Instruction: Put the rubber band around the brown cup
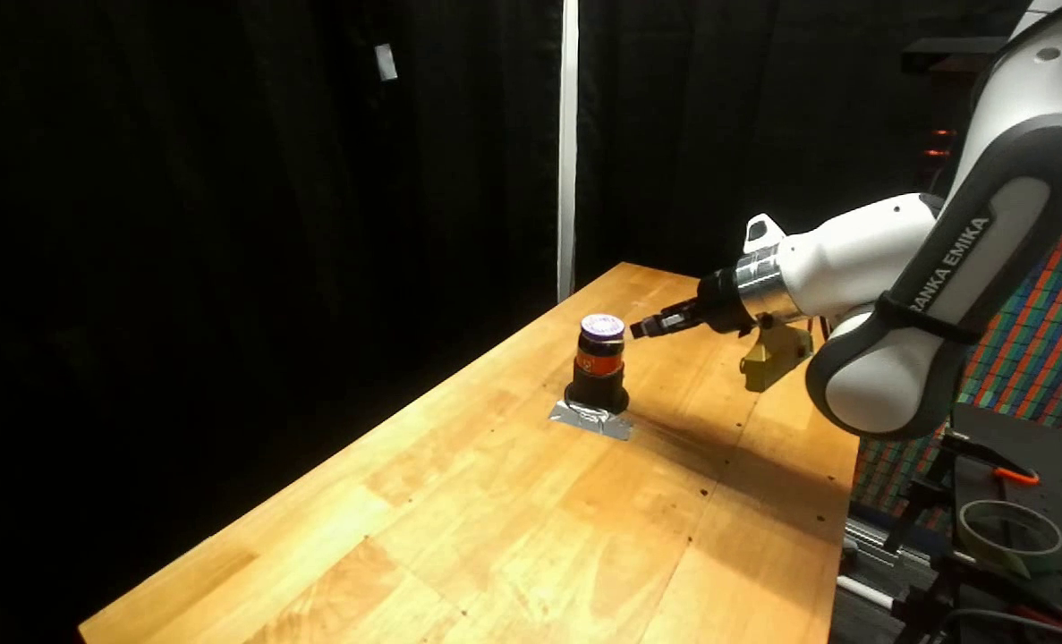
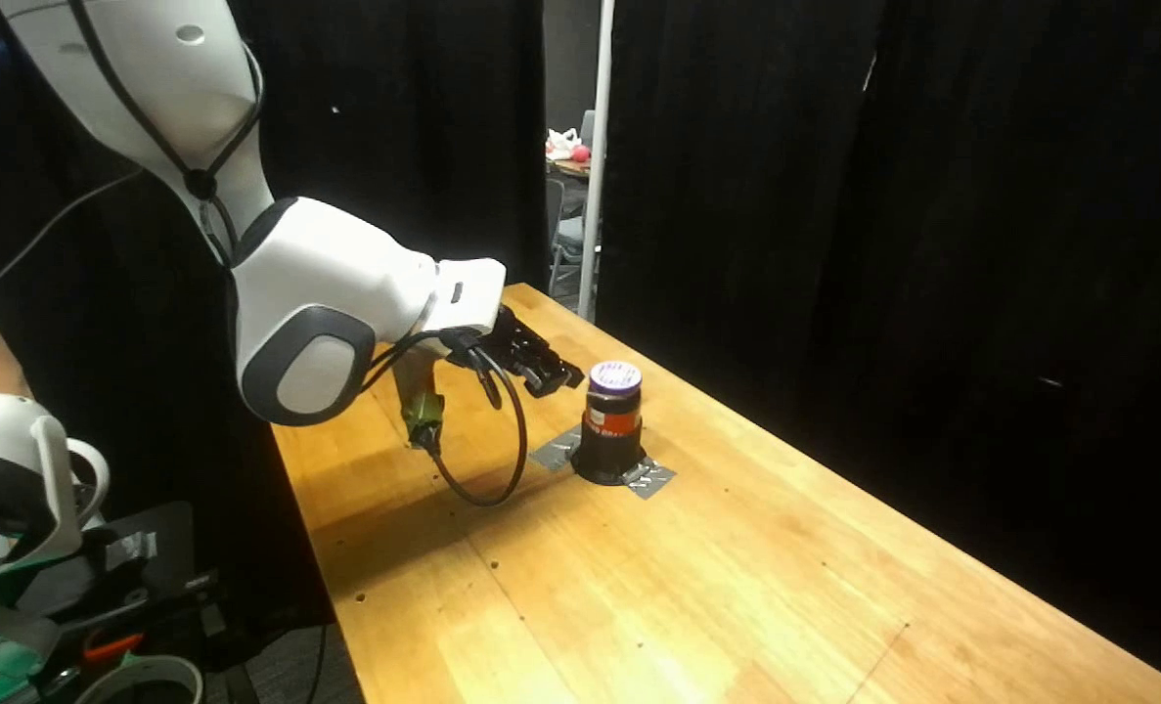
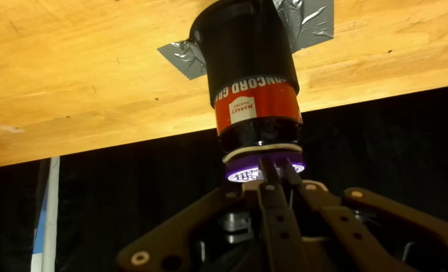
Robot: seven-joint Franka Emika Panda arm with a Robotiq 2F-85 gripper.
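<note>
My hand (image 3: 278, 163) is at the lid (image 3: 246, 161), its fingers (image 3: 269, 173) close together with only a narrow gap between their tips, and I see nothing caught in that gap. In the wrist view the fingertips overlap the purple lid; in both exterior views they are just beside it, at about its height, and whether they touch it I cannot tell. The rubber band (image 3: 261, 147) lies across the jar (image 3: 261, 130) just below the lid, its pale arc running from one side to the other on the face turned toward me. The far side of the jar is hidden from me, so I cannot say whether the band goes fully around.

The jar is dark, with an orange label (image 3: 278, 102) lettered CONCORD, and it stands upright in a black holder (image 3: 248, 49). Strips of silver tape (image 3: 310, 22) run from the holder's foot onto the bench (image 1: 531, 537). The holder sits in from the edges, nearer the long edge along the black curtain (image 1: 226, 268) than the opposite edge, over which my arm (image 1: 866, 255) reaches. In both exterior views a far corner of the bench lies beyond the jar. In an exterior view a black cable (image 2: 522, 440) loops down from my wrist, on the arm's side of the jar.
</note>
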